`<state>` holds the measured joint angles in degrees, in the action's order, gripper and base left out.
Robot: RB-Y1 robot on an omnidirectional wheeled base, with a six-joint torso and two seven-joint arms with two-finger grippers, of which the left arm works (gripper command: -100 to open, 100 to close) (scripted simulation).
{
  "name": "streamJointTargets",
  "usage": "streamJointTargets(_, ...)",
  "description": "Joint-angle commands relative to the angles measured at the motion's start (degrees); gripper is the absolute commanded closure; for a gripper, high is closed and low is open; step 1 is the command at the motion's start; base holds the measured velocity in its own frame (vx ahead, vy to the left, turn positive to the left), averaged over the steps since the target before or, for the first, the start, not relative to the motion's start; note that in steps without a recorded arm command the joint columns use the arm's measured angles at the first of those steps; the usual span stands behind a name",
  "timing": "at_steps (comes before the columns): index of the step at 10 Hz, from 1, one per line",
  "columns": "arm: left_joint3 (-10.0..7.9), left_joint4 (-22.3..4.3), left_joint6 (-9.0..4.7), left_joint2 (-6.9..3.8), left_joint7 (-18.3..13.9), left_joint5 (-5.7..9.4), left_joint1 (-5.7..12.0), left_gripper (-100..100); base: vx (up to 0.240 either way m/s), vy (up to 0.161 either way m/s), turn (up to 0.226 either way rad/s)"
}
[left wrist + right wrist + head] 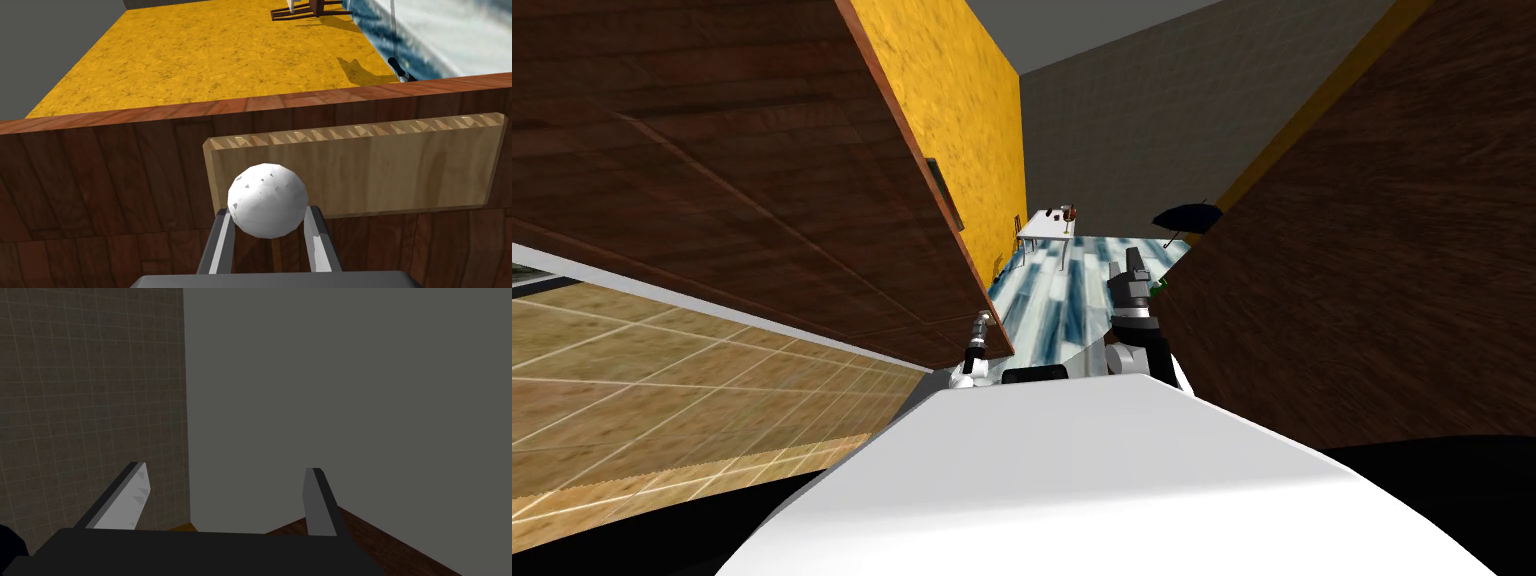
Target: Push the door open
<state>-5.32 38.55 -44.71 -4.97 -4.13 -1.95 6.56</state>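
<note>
The white knob (267,200) on the door (100,175) is clamped by the left end effector (268,210); the right end effector (226,467) is held apart.

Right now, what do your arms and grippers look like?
Left gripper: two thin, light grey blade-like fingers on a dark box. Right gripper: the same, one finger with a toothed inner face. Right arm: dark forearm, white and grey joint behind. Left arm: grey and white with dark bands.
</note>
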Motion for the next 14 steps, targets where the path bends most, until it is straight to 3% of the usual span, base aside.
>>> streamJointTargets(1,-0.74,-1.7,-1.22,-0.75,-0.1,0.40,0.95,100,0.059,-0.014,0.019)
streamJointTargets(2,-2.03,-1.8,-1.12,-0.83,0.4,1.15,1.02,100,0.129,-0.059,0.091)
streamJointTargets(3,-1.33,-1.9,-1.03,-0.54,0.0,0.88,1.24,-100,-0.076,-0.095,0.082)
streamJointTargets(9,-1.24,-1.5,-0.55,0.10,-0.2,1.04,1.15,-100,-0.195,-0.070,0.028)
streamJointTargets(14,-1.80,-2.0,-1.66,0.20,0.3,1.35,0.93,-100,0.187,0.001,-0.024)
